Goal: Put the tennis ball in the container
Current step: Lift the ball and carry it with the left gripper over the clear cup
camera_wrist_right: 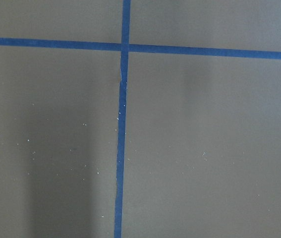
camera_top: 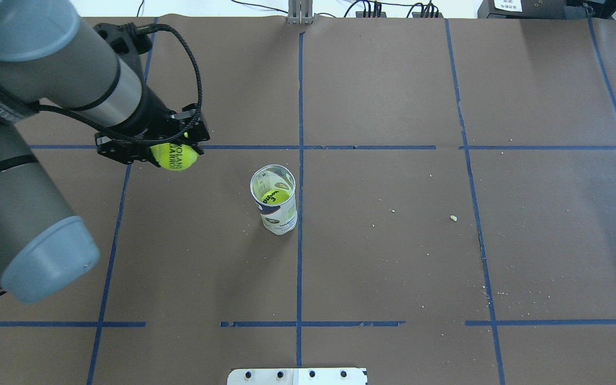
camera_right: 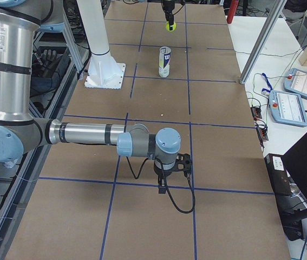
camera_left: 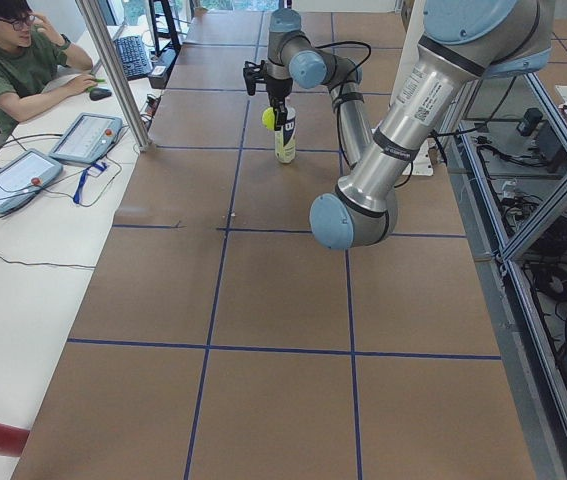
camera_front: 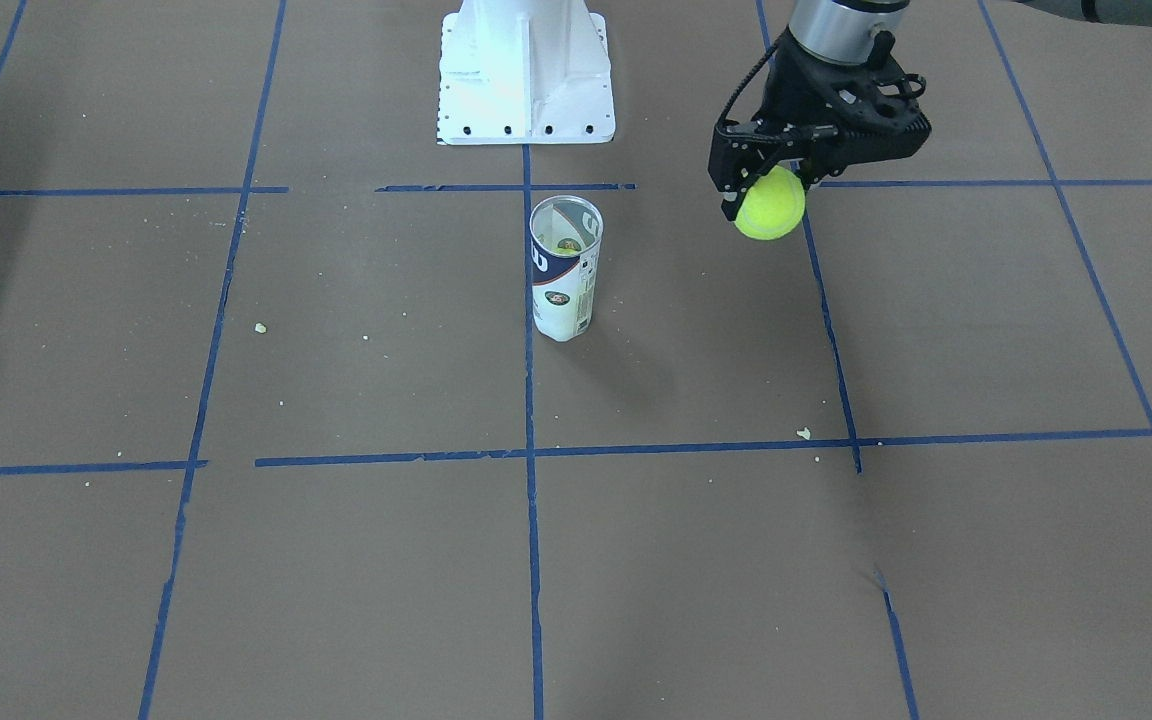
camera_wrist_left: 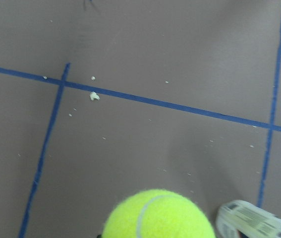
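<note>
Mid-carry, the black left gripper (camera_front: 768, 192), jaws clamped on the fuzzy yellow-green tennis ball (camera_front: 770, 205), hangs beside the clear labelled plastic tube (camera_front: 564, 275), seemingly needing centring over its mouth next.

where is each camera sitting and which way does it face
Front-facing: across the table, looking steeply down at the robot; left gripper holding the tennis ball at view right.
Overhead: behind the robot, looking forward and down; left arm enters at left.
Exterior left: table end on robot's left; left arm nearest.
Exterior right: opposite end; right arm nearest.
Left wrist: looks down past the tennis ball.
Right wrist: looks down at the taped table; no robot parts.
Shared: front-facing and overhead both show the upright container.
</note>
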You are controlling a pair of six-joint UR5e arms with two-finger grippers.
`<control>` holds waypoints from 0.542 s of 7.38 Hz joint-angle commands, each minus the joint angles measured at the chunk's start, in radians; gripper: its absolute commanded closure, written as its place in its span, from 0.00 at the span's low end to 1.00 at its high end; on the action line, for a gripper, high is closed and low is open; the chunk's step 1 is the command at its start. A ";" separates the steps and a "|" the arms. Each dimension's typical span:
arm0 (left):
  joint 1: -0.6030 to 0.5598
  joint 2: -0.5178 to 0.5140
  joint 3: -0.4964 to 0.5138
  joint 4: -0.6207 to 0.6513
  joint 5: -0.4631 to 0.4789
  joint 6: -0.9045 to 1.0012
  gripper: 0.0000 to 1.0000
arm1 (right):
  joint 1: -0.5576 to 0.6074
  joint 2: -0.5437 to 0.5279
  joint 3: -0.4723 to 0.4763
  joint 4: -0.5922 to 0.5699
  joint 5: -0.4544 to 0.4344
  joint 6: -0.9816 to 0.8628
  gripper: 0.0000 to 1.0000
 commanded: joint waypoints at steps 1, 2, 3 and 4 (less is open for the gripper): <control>0.067 -0.181 0.165 0.009 0.000 -0.087 1.00 | 0.000 0.001 0.000 0.000 0.000 0.000 0.00; 0.105 -0.202 0.186 0.007 0.008 -0.119 1.00 | 0.000 0.000 0.000 0.000 0.000 0.000 0.00; 0.125 -0.204 0.198 0.006 0.022 -0.132 1.00 | 0.000 0.001 0.000 0.000 0.000 0.000 0.00; 0.126 -0.208 0.210 0.004 0.022 -0.134 1.00 | 0.000 0.000 0.000 0.000 0.000 0.000 0.00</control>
